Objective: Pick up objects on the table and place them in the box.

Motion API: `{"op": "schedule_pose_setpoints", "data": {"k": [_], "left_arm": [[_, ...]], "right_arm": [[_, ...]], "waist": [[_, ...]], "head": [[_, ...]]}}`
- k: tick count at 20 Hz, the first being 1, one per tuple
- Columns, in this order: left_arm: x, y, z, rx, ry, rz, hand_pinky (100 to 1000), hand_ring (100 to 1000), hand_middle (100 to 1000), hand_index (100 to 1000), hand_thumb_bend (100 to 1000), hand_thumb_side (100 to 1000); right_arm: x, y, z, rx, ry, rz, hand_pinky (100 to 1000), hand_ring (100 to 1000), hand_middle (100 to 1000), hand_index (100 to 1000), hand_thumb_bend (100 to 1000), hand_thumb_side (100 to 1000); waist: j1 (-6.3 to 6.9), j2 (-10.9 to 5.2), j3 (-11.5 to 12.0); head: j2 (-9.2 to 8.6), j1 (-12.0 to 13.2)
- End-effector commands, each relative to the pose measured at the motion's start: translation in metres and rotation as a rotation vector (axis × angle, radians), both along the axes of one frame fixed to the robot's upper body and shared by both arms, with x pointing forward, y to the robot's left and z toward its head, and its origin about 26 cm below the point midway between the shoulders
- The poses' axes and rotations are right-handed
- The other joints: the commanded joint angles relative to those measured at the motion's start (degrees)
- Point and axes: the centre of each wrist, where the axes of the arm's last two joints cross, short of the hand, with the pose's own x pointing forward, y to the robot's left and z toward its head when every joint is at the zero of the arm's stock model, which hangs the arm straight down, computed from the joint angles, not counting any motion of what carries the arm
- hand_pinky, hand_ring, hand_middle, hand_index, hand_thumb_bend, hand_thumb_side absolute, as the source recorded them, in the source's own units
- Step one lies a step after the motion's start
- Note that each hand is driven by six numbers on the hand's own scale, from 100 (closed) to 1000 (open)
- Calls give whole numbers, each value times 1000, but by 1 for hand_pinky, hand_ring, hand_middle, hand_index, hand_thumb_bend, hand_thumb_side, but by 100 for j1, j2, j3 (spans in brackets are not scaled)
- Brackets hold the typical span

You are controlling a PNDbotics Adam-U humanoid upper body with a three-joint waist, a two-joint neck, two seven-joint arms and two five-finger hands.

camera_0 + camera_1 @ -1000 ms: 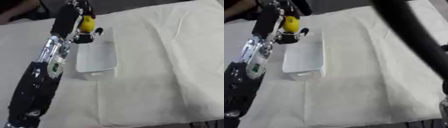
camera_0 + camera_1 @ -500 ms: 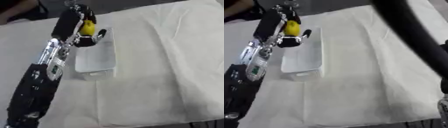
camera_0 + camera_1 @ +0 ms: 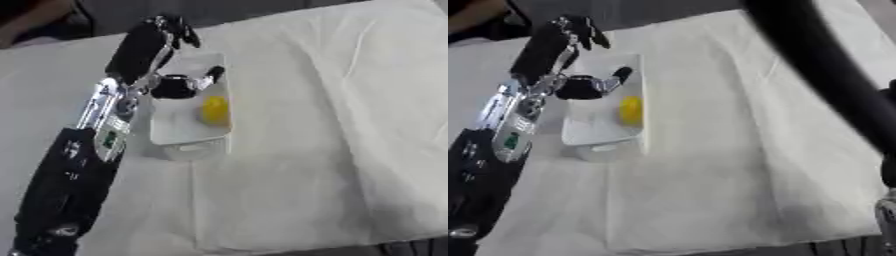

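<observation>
A small yellow object lies inside the white rectangular box on the cloth-covered table. My left hand hovers over the far left part of the box, fingers spread and holding nothing. Its thumb sticks out over the box, just beyond the yellow object. My right arm crosses the right eye view as a dark blurred bar. The right hand itself is out of sight.
A wrinkled white cloth covers the table, with wide room to the right of the box. The table's front edge runs along the bottom. A dark area lies beyond the far edge at the top left.
The yellow object has left my left hand and now lies in the box. The hand's fingers have spread open above it. The camera view has shifted slightly.
</observation>
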Motion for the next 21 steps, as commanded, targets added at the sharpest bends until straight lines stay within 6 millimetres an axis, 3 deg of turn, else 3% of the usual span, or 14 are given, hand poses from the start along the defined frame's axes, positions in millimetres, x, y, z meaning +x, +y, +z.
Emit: {"op": "schedule_pose_setpoints", "data": {"k": [1, 6, 7, 8, 9, 12, 17, 18, 19, 21], "left_arm": [[1, 4, 11, 37, -8, 9, 309, 503, 543, 696, 405, 746], [-1, 8, 11, -2, 11, 20, 298, 524, 605, 783, 356, 727], [-1, 9, 9, -32, 18, 21, 327, 550, 633, 842, 327, 697], [-2, 11, 9, -64, 22, 20, 321, 543, 623, 826, 334, 706], [-3, 13, 9, -94, 24, 21, 365, 601, 717, 919, 319, 672], [-9, 23, 14, -192, -7, 45, 374, 621, 752, 937, 327, 657], [-23, 41, 33, -216, -125, 158, 586, 762, 779, 926, 391, 592], [-26, 43, 35, -212, -144, 182, 576, 758, 778, 926, 391, 592], [-28, 45, 36, -211, -157, 199, 607, 772, 793, 927, 390, 591], [-33, 49, 37, -226, -176, 227, 587, 754, 800, 930, 387, 593]], "right_arm": [[0, 0, 7, -67, -97, 22, 645, 742, 862, 841, 100, 963], [0, 0, 7, -69, -97, 23, 645, 742, 862, 841, 100, 961], [0, 0, 6, -70, -96, 23, 645, 742, 862, 841, 100, 962], [0, 0, 6, -70, -96, 23, 645, 742, 862, 841, 100, 962], [0, 0, 6, -70, -95, 23, 645, 742, 862, 841, 100, 962], [-1, -1, 6, -70, -93, 24, 644, 742, 862, 841, 100, 962], [-1, -1, 4, -73, -89, 27, 645, 742, 862, 841, 100, 962], [-2, -1, 4, -73, -88, 28, 644, 742, 862, 841, 103, 993], [-2, -1, 4, -74, -87, 29, 645, 742, 862, 841, 100, 962], [-2, 0, 3, -75, -85, 32, 645, 742, 862, 841, 100, 962]], "waist": [[-45, -55, 1], [-52, -51, 18], [-55, -53, 25], [-58, -55, 30], [-63, -59, 38], [-82, -73, 72], [-117, -92, 131], [-122, -96, 145], [-128, -99, 157], [-143, -108, 181]], "head": [[-42, -73], [-42, -96], [-42, -111], [-42, -120], [-42, -142], [-42, -210], [-42, -296], [-42, -308], [-42, -318], [-42, -341]]}}
